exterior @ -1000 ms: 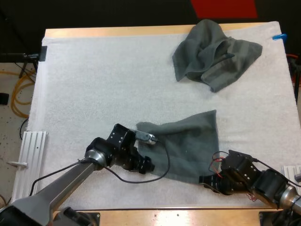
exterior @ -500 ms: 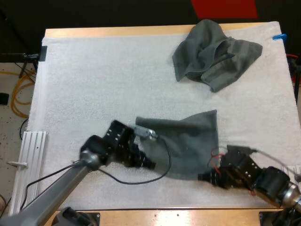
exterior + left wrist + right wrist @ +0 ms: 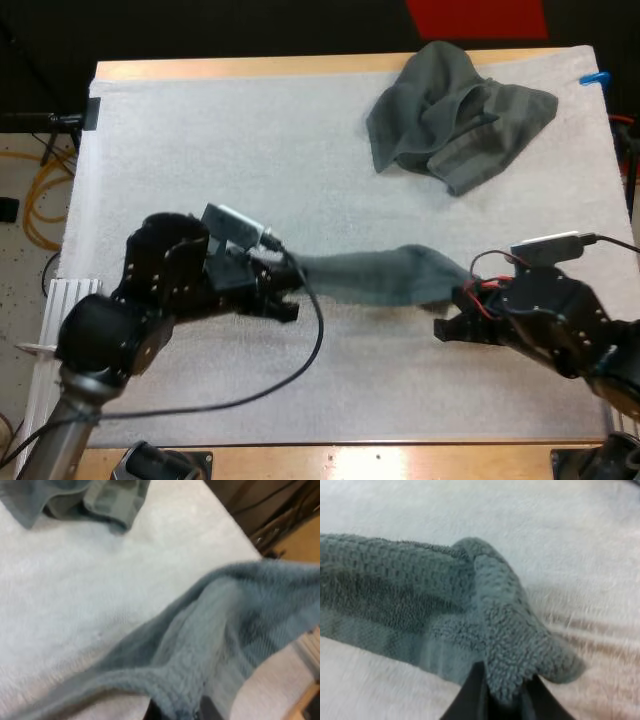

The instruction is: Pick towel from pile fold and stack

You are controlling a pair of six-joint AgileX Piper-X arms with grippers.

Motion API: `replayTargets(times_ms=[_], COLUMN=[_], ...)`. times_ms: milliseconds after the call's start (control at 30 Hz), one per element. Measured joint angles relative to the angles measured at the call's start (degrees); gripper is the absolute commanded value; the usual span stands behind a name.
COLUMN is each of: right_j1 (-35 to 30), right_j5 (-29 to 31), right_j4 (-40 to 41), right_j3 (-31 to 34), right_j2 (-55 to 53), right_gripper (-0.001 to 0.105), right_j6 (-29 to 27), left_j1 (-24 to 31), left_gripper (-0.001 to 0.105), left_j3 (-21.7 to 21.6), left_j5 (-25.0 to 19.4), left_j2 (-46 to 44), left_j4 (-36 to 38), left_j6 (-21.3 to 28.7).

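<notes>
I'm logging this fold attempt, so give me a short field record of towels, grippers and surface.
in_hand: held towel, dark grey-green, stretched between both grippers
left: left gripper, shut on one end of the held towel
right: right gripper, shut on its other end
pile: crumpled towel, far right part of the mat
surface: white mat

The towel [image 3: 420,600] is dark grey-green cloth, matt, with a rough waffle weave and fuzzy loops at its edge. The pile [image 3: 455,115] looks to me the same cloth. The mat [image 3: 200,150] is white terry, rough. The table [image 3: 250,68] edge is smooth pale wood.
</notes>
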Motion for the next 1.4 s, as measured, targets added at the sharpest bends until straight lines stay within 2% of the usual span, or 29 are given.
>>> replayTargets(times_ms=[200, 367, 500, 633, 767, 867, 1000, 1133, 1233, 1400], right_j1=[0.0, 0.0, 0.0, 0.0, 0.0, -0.08, -2.3, -6.32, -9.12, -12.71], right_j5=[-8.58, -17.37, -20.64, -19.68, -14.77, -8.83, -5.02, -4.69, -4.84, -4.86], right_j4=[7.75, 11.82, 13.58, 14.46, 9.26, 1.99, -9.16, -19.15, -24.62, -31.56], right_j3=[-5.51, -8.71, -9.47, -7.92, -3.19, 0.98, 5.71, 7.67, 7.84, 7.82], right_j2=[0.01, 0.01, -0.13, 0.99, 4.59, 8.56, 14.42, 20.97, 25.23, 31.03], right_gripper=[0.0, 0.0, 0.0, 0.0, 0.0, 0.0, 0.0, 0.0, 0.0, 0.0], right_j6=[0.59, 2.74, 5.28, 5.59, 5.3, 4.29, 2.74, 1.87, 0.64, -1.0], left_j1=[-1.89, -4.16, -4.67, -4.67, -4.67, -4.67, -4.14, -1.84, 0.9, 6.08], left_gripper=[0.0, 0.0, 0.0, 0.0, 0.0, 0.0, 0.0, 0.0, 0.0, 0.0], left_j3=[0.01, 0.01, 0.01, 2.45, 11.57, 18.49, 24.57, 26.22, 26.22, 26.22], left_j5=[0.16, 0.21, 0.12, -2.63, -4.41, -8.18, -8.7, -8.7, -7.6, -5.06], left_j2=[-4.81, -9.91, -13.61, -14.48, -13.12, -10.92, -5.19, 2.95, 9.0, 18.45], left_j4=[10.51, 16.14, 19.41, 19.13, 13.83, 6.24, -6.36, -17.13, -24.38, -34.86], left_j6=[-0.69, -4.02, -6.71, -7.22, -7.23, -7.23, -7.23, -5.9, -2.82, -2.06])
